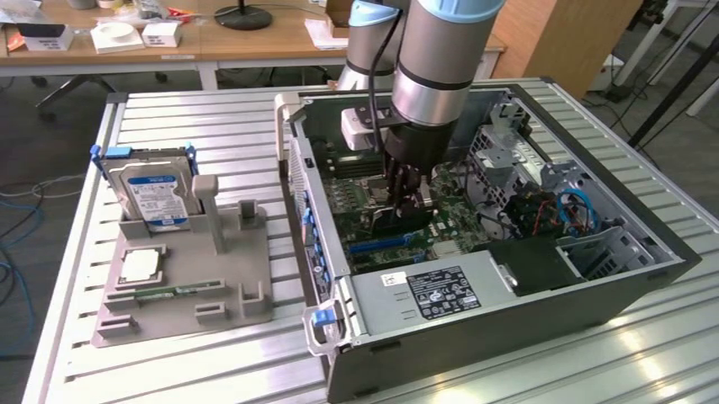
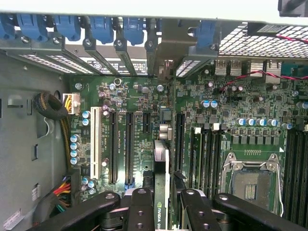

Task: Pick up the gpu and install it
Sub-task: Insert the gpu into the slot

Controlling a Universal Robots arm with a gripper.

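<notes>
At the exterior view's left you see the gray tray (image 1: 180,318), with the hard drive (image 1: 155,195) standing at about 11 o'clock on it. To the right of the tray is the open computer case (image 1: 629,286). Inside it, the claw (image 1: 405,192) hangs over the motherboard (image 1: 357,202). It is half closed and grips the gpu (image 1: 402,222), which stands on its edge at 6 o'clock from the claw. In the wrist view, the fingers (image 2: 142,207) press both sides of the card, above the long slots (image 2: 113,144).

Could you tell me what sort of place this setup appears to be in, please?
Probably a robotics lab: an open computer case on a slatted metal table, a grey parts fixture beside it, cluttered desks behind.
</notes>
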